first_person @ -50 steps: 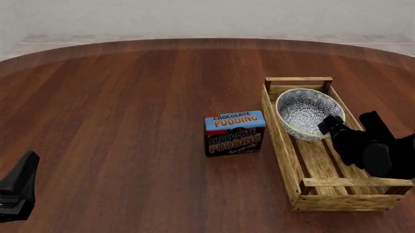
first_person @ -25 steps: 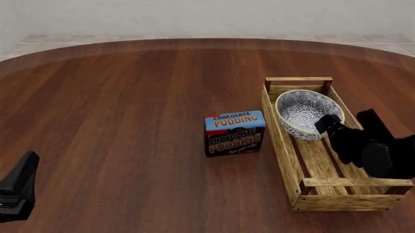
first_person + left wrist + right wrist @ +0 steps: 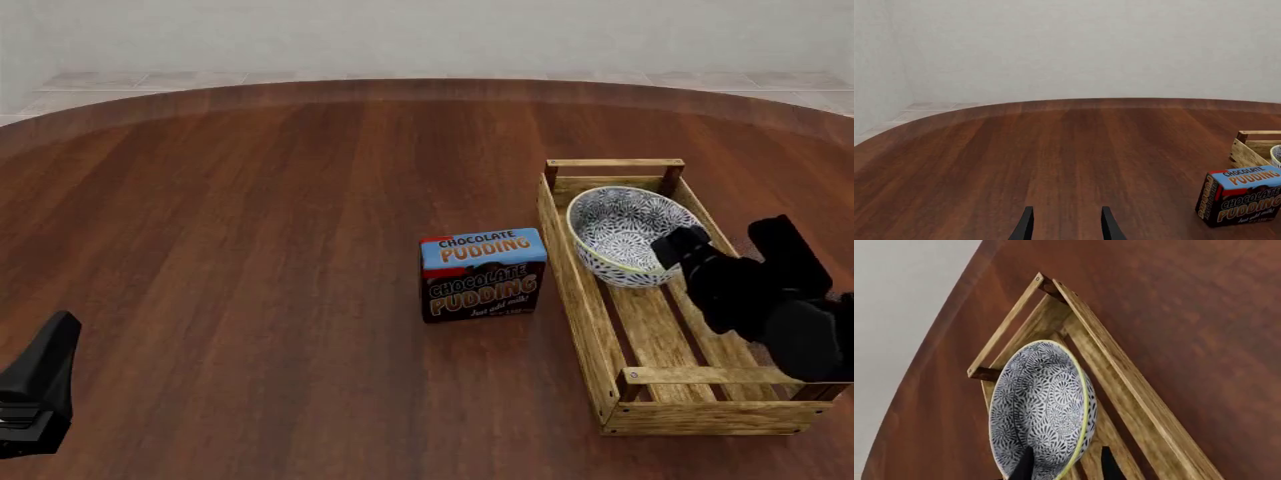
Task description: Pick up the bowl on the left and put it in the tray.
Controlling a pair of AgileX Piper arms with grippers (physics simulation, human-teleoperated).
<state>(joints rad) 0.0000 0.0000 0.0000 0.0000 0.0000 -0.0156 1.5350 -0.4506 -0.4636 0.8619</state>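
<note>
one bowl (image 3: 627,232) is seen, one tray (image 3: 583,290), one box (image 3: 483,273) and two robot arms. the bowl is round, white with a thick dark blue-grey flower pattern, and it has a cream rim. it is inside the tray, at the far end, with slats under it. in the right wrist view the bowl (image 3: 1044,410) is seen tilted against the tray (image 3: 1121,370).

the tray is a long crate of light wood with low sides and corner posts. it is placed on the right part of the brown wood table (image 3: 240,250).

the box is stood just left of the tray, apart from it. "chocolate pudding" is written on its blue top and again on its dark front. one more small line is printed below, but it is too small to be read. in the left wrist view the same box (image 3: 1241,195) is seen with the same words.

the right gripper (image 3: 683,250) is held over the tray, at the near edge of the bowl. in the right wrist view its fingertips (image 3: 1025,467) are kept apart, with the bowl rim between them. whether the rim is pinched cannot be told.

the left gripper (image 3: 1064,225) is kept low at the near left of the table, well apart from everything. its two fingers are parted and nothing is held between them.
</note>
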